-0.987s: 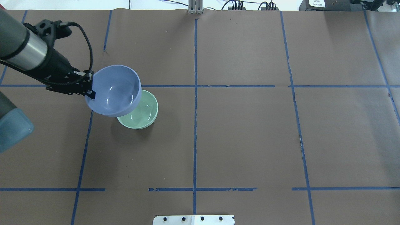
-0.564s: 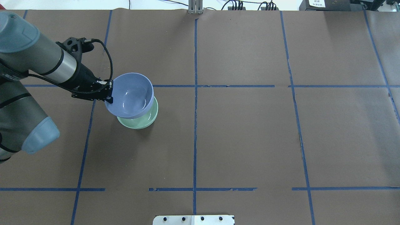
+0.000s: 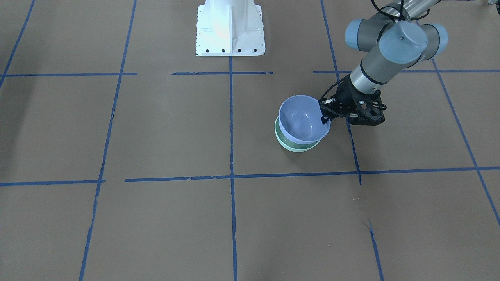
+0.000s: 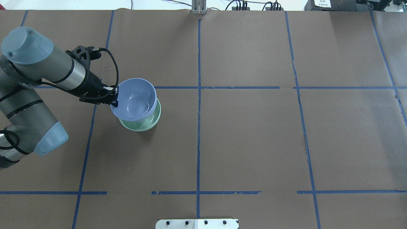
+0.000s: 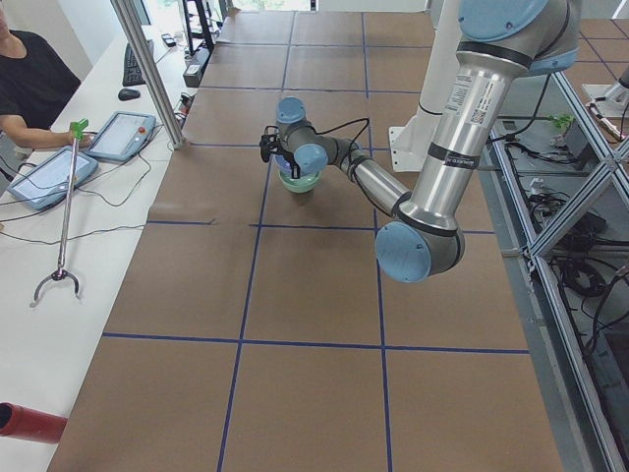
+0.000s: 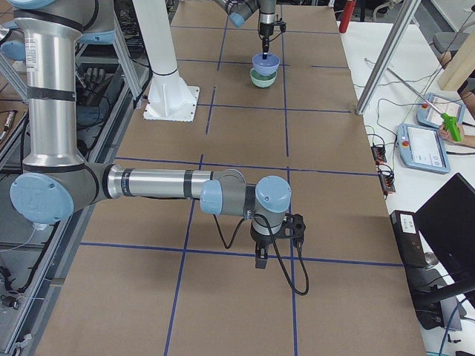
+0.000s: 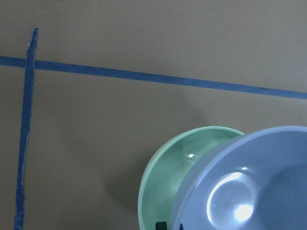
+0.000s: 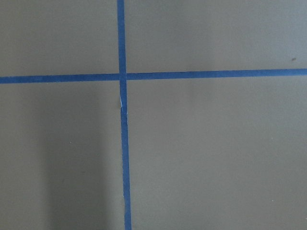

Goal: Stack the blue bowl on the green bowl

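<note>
The blue bowl (image 4: 135, 98) hangs tilted just above the green bowl (image 4: 143, 125), covering most of it. My left gripper (image 4: 115, 95) is shut on the blue bowl's left rim. In the front-facing view the blue bowl (image 3: 302, 119) sits over the green bowl (image 3: 297, 147), with the left gripper (image 3: 324, 113) on its rim. The left wrist view shows the green bowl (image 7: 168, 191) partly under the blue bowl (image 7: 249, 187). My right gripper (image 6: 261, 261) shows only in the exterior right view, far from the bowls; I cannot tell if it is open or shut.
Brown paper with blue tape lines (image 4: 198, 127) covers the table. The white robot base (image 3: 230, 27) stands at the robot's side. An operator (image 5: 25, 84), tablets (image 5: 118, 133) and a grabber tool (image 5: 64, 216) are on the side bench.
My left arm has lowered the blue bowl closer to the green bowl, with only a small shift sideways. The green bowl has not moved.
</note>
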### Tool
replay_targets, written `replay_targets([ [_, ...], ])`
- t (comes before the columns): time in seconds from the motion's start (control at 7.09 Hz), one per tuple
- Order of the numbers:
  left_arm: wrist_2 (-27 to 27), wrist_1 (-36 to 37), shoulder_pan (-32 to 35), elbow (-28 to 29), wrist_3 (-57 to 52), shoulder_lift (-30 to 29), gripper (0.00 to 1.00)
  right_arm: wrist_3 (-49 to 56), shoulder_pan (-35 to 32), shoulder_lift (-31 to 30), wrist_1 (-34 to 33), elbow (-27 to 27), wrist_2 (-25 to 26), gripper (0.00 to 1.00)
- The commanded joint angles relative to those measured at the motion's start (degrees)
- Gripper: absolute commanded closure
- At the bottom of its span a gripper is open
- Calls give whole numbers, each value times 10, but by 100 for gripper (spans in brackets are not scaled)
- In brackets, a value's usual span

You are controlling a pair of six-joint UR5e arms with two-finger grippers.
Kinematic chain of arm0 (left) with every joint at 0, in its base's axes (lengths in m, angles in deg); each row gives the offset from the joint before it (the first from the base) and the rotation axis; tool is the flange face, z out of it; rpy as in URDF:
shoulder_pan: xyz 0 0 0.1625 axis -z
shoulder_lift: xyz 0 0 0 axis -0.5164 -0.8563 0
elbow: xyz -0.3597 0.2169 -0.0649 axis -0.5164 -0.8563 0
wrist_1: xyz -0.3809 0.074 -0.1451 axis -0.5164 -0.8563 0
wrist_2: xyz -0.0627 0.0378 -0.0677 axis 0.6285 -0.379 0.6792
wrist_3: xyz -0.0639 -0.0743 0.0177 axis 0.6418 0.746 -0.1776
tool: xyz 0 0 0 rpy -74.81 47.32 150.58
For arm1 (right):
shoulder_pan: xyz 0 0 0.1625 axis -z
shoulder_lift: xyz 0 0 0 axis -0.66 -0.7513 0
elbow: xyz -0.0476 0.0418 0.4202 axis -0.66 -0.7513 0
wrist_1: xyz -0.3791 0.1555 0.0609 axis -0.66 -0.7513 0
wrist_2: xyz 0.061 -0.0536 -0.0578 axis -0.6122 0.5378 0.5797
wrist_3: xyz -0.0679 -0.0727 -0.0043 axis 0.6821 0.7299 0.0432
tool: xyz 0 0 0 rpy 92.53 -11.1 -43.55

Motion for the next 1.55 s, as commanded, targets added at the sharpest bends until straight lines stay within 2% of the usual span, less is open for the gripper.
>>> replay_targets([
  [0.0, 1, -6, 0, 5, -2, 1, 83, 0, -1, 0, 0, 0, 0, 0],
  [0.14, -1, -7, -1, 1, -2, 0, 1, 0, 0, 0, 0, 0, 0, 0],
  [0.71, -4, -4, 4, -20, -13, 1, 0, 0, 0, 0, 0, 0, 0, 0],
  [0.85, -3, 2, 15, -32, -89, 4, 0, 0, -1, 0, 0, 0, 0, 0],
  [1.13, 6, 8, 106, -40, -204, 49, 0, 0, -1, 0, 0, 0, 0, 0],
  [1.27, 60, 20, 169, -37, -289, 80, 0, 0, -1, 0, 0, 0, 0, 0],
  [1.41, 69, 22, 218, -31, -405, 128, 0, 0, -1, 0, 0, 0, 0, 0],
])
